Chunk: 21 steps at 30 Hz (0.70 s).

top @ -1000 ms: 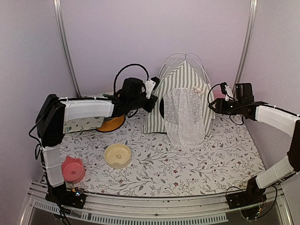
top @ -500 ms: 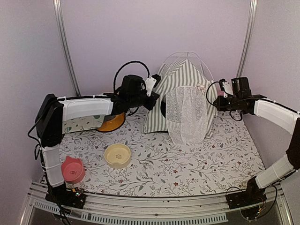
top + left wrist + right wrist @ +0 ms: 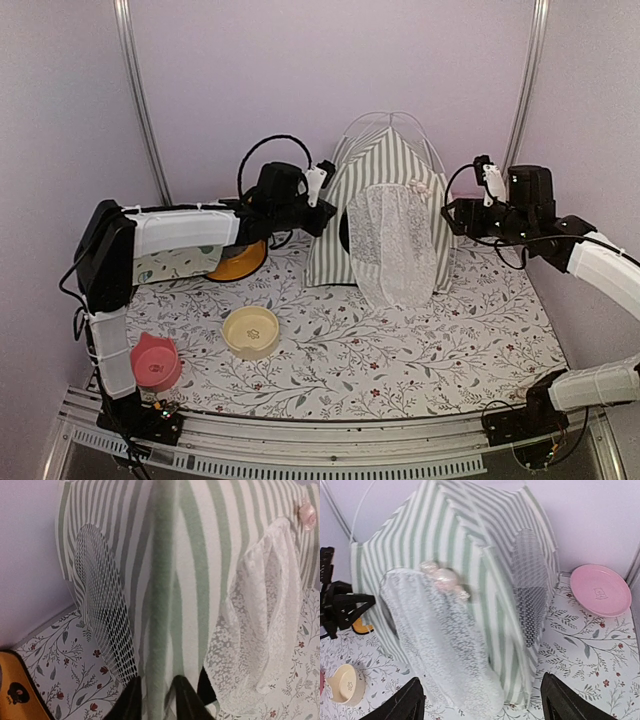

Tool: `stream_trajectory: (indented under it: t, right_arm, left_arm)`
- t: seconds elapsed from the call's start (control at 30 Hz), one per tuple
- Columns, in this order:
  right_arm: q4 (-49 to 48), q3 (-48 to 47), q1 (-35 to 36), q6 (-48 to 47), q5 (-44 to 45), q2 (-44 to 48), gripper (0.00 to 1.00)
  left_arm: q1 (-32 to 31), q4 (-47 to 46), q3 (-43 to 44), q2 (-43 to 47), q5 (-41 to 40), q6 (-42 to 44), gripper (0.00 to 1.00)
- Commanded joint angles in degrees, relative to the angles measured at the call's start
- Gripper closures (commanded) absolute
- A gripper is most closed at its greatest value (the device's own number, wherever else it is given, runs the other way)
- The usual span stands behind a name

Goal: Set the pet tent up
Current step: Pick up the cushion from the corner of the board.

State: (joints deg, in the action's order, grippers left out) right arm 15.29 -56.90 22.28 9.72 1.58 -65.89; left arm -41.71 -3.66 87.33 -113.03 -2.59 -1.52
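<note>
Most looks done: your tent [image 3: 392,172] stands at the far edge; left gripper [image 3: 156,697] is opening at it, right gripper [image 3: 482,700] gapes empty.

No words, brand names or numbers can be read in any view. The only marks are small pictures: a black face-like print on the orange dish [image 3: 25,707], and a faint emblem, perhaps an animal face, on both the pink plate [image 3: 600,587] and the yellow bowl [image 3: 250,330].
</note>
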Motion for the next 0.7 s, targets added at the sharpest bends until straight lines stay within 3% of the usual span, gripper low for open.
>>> stream_trajectory:
  t: [0.0, 0.1, 0.2, 0.47, 0.67]
  right_arm:
    - [-3.5, 4.7, 4.9, 1.7, 1.2, 1.0, 0.17]
    - [-5.7, 6.4, 5.7, 3.6, -0.6, 1.1, 0.14]
    - [-8.3, 7.3, 5.8, 5.0, -1.9, 1.6, 0.02]
    - [-11.8, 6.8, 5.8, 5.6, -3.0, 1.2, 0.01]
    - [-13.2, 6.3, 5.8, 6.3, -5.1, 0.6, 0.01]
  left_arm:
    - [0.6, -1.6, -2.5, 3.3, -2.3, -3.0, 0.57]
    - [0.8, -3.8, -5.5, 7.0, -4.6, -5.2, 0.39]
    - [1.4, -5.5, -9.8, 11.2, -7.1, -8.6, 0.26]
    - [5.2, -3.4, -19.5, 19.8, -14.8, -16.0, 0.12]
    - [11.8, 1.9, -23.5, 20.9, -20.7, -20.3, 0.13]
